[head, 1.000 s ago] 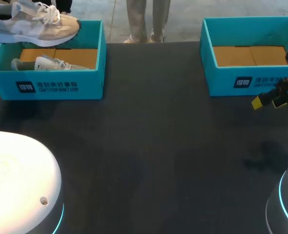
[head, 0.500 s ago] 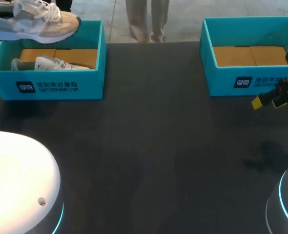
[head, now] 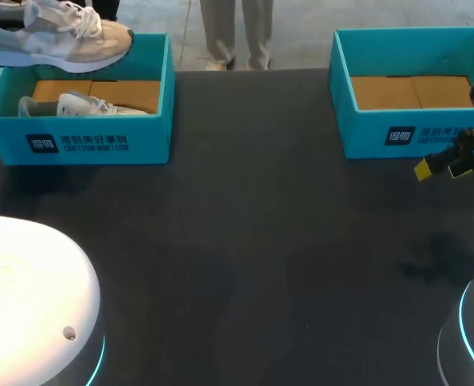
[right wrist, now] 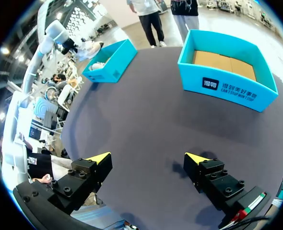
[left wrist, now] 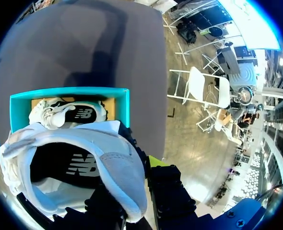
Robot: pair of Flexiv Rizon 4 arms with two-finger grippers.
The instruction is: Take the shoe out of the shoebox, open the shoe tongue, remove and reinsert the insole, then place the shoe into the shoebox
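You have two shoeboxes and two shoes on the dark worktop [head: 245, 225]. The left teal cardboard shoebox [head: 100, 141] sits at the far left and the right teal cardboard shoebox [head: 365, 133] at the far right, well apart. Both stand open, with a brown cardboard floor showing inside.

The beige and white trainer [head: 60, 40] is out of its box. It hangs in the air over the far rim of the left teal cardboard shoebox, sole down, toe pointing towards the middle of the worktop. Your left hand [left wrist: 132, 184] is clamped on its heel, with the collar between the fingers and one yellow tip showing beside it. The second white trainer [head: 80, 104] sits upright inside that same box, directly under the held one.

Your right hand [head: 443, 167] hovers well above the worktop in front of the right teal cardboard shoebox. Its fingers are spread wide and hold nothing.

Each box carries a dark square logo and dark print on its front wall. A white logo also marks the black insole of each shoe.
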